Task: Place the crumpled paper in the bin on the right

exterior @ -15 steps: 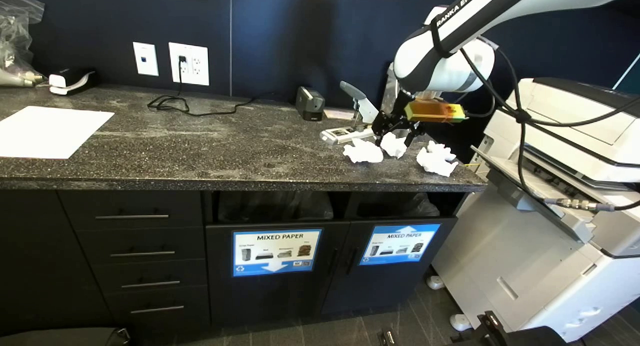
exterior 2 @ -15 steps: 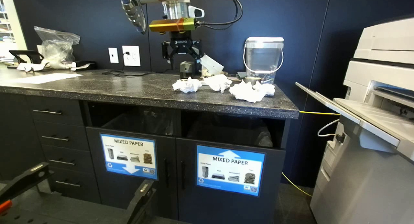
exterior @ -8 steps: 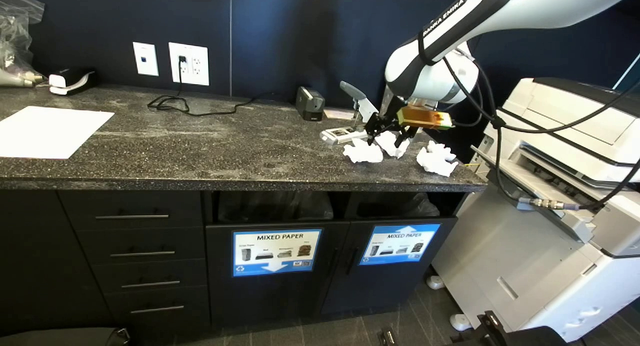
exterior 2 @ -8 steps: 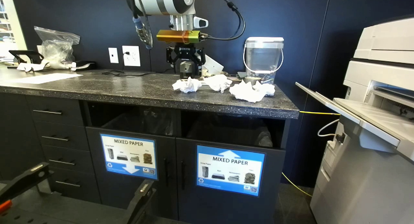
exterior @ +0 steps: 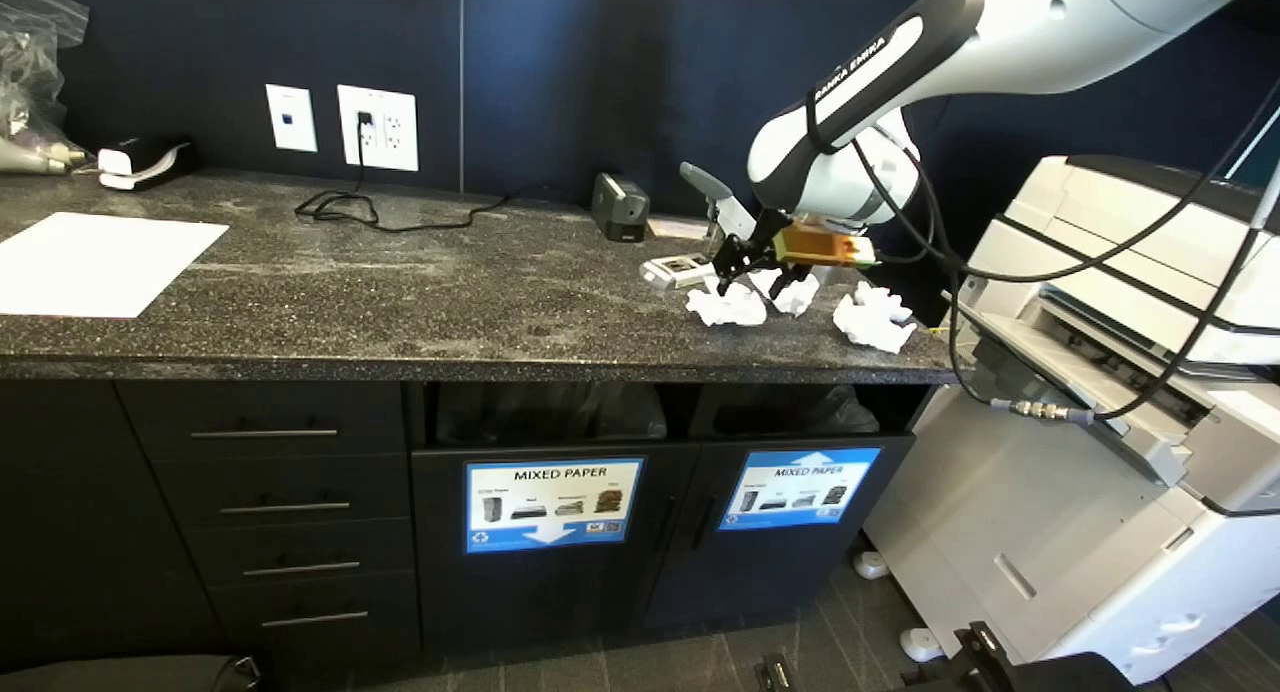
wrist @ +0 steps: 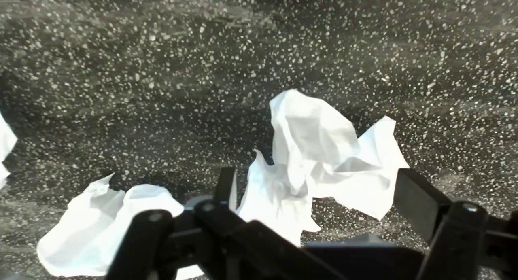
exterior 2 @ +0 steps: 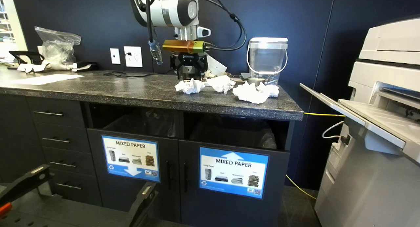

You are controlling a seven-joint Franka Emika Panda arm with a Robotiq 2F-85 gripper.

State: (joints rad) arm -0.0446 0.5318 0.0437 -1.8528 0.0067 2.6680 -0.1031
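Several white crumpled papers lie on the dark speckled counter. The leftmost crumpled paper [exterior: 735,308] [exterior 2: 190,86] sits beneath my gripper [exterior: 750,284] [exterior 2: 191,76]. In the wrist view this crumpled paper [wrist: 319,150] lies between the two open fingers [wrist: 317,185], which are apart and not closed on it. The middle crumpled paper [exterior: 797,297] [exterior 2: 220,84] is just right of it, and the right crumpled paper [exterior: 873,319] [exterior 2: 251,93] is near the counter's end. The bin on the right is a dark slot [exterior: 785,412] [exterior 2: 229,130] under the counter, with a bright blue-topped label [exterior 2: 234,173] below.
A similar slot [exterior 2: 134,118] with its own label [exterior 2: 131,158] is left of the bin. A stapler [exterior: 685,270] and a pencil sharpener [exterior: 620,208] stand behind the papers. A translucent bucket [exterior 2: 267,56] stands at the back. A printer [exterior: 1050,512] is beyond the counter's right end.
My gripper has moved down toward the counter, shifting left in an exterior view, and is now over the leftmost paper. The papers have not moved.
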